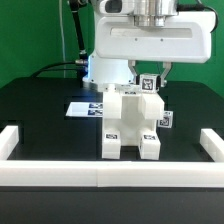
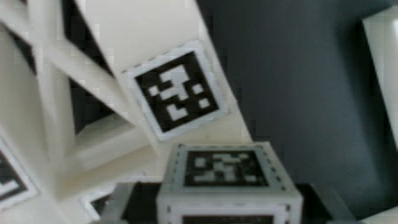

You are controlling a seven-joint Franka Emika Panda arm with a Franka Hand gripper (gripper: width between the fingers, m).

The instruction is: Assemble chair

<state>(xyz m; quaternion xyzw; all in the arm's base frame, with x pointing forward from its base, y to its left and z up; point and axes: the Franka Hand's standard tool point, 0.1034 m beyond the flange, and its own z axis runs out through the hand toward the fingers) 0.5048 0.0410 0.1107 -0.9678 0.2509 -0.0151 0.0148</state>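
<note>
The partly built chair [image 1: 128,125], chunky white pieces with black-and-white tags, stands in the middle of the black table. My gripper [image 1: 151,78] hangs just above its upper part, toward the exterior view's right. It is shut on a small white tagged block [image 1: 150,85]. In the wrist view that block [image 2: 226,170] sits between the two dark fingers [image 2: 128,198] of my gripper [image 2: 226,205]. Behind it is a slanted white chair piece with a large tag [image 2: 178,95]. Whether the block touches the chair is not clear.
The marker board [image 1: 84,108] lies flat on the table behind the chair, toward the exterior view's left. A white rail [image 1: 100,178] borders the table's front and both sides. A black cable [image 1: 60,68] runs along the back near the arm's base.
</note>
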